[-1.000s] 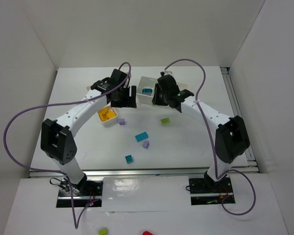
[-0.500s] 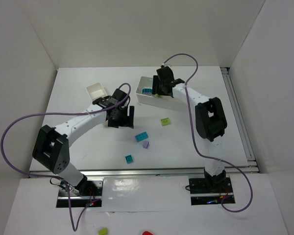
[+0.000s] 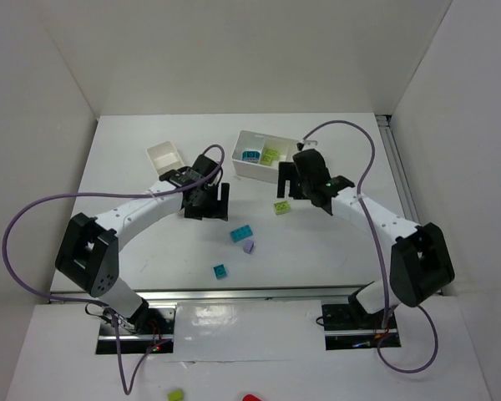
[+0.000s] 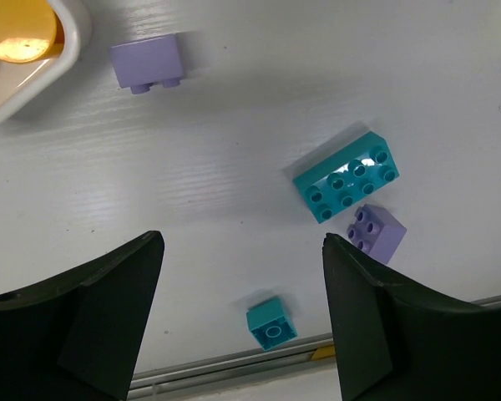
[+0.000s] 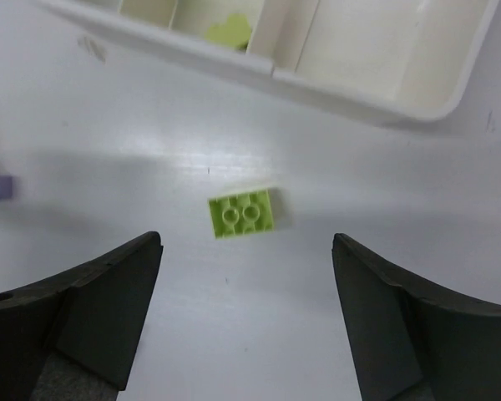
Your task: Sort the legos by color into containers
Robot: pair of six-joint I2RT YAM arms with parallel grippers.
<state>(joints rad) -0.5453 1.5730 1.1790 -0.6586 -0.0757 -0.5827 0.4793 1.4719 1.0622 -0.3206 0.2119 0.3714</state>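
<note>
We see both hands spread wide, pinching nothing. The left hand point(image 4: 240, 251) hangs over the middle of the surface point(image 3: 150, 251). Under it lies a long teal brick point(image 4: 348, 177), studs up, with a lavender brick point(image 4: 376, 231) just beside one of its corners; we cannot tell whether the two touch. A small teal brick point(image 4: 272, 322) sits apart from them, nearer the front edge. A second lavender brick point(image 4: 148, 63) lies on its side near the slim tray point(image 4: 73, 33), apart from its rim. Orange pieces point(image 4: 12, 33) show in that tray's corner compartment.

The right hand point(image 5: 246, 251) hangs over a loose green brick point(image 5: 244, 212), which lies studs up on the surface, near the wide tray point(image 5: 359, 96) but not touching it. In the wrist view this brick falls between the two fingers. In the wide tray we see a green brick point(image 3: 270, 154) in the middle compartment and a teal brick point(image 3: 251, 155) in the compartment at the end towards the left arm.
</note>
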